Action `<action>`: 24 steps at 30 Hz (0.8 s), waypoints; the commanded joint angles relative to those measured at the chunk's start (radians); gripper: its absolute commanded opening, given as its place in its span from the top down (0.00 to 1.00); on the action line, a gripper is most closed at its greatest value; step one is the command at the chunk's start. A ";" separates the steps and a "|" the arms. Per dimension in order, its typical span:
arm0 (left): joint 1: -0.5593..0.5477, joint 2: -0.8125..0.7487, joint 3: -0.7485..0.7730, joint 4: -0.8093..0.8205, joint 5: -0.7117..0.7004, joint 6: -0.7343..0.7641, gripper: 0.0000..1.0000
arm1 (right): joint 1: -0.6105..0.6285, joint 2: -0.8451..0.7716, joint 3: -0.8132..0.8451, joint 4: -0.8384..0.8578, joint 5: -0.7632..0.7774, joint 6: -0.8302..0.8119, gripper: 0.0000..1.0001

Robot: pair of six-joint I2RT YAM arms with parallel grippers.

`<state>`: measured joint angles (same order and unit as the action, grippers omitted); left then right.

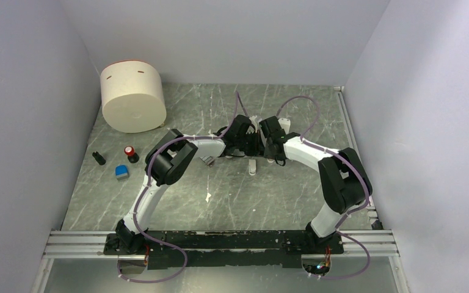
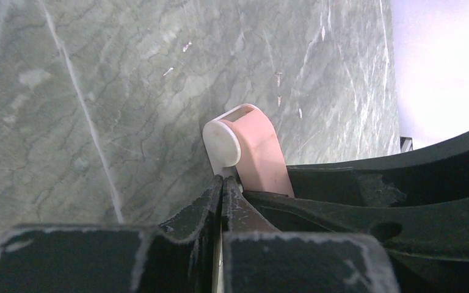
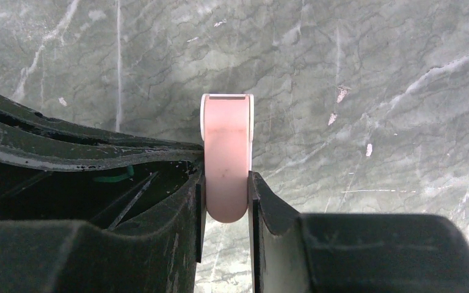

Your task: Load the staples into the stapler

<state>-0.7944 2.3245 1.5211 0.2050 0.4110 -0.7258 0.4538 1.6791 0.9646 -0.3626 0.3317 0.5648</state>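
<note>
A grey bit (image 1: 206,160), maybe the staples, lies left of the left pincer (image 2: 222,182), which is shut tight on the white side of the stapler (image 2: 247,146). The right pincer (image 3: 226,178), a little open, clamps its pink back. Probably the stapler is being opened: the next move needs a steady pull.

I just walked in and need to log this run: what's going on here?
Both arms meet mid-table. The right gripper is clamped on the sides of a pink piece with white edges. The left gripper is shut, with its tips against that piece's white side; whether it pinches it is unclear. The slim white stapler shows just nearer the bases. The small grey staples sit beside the left arm, not yet loaded.
</note>
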 commanded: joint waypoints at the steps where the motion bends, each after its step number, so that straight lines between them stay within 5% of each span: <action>1: -0.008 0.001 -0.040 -0.063 -0.031 0.017 0.93 | -0.001 0.113 -0.023 -0.013 -0.020 0.021 0.74; 13: -0.005 -0.014 -0.049 -0.069 -0.041 0.027 0.91 | -0.001 0.034 0.009 -0.036 -0.005 0.027 0.69; 24: -0.003 -0.061 -0.038 -0.101 -0.096 0.056 0.86 | -0.004 -0.056 0.082 -0.089 0.073 0.014 0.39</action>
<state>-0.7937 2.2978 1.4986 0.1745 0.3729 -0.7029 0.4526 1.6798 1.0111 -0.4377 0.3656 0.5751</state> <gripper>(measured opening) 0.136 0.593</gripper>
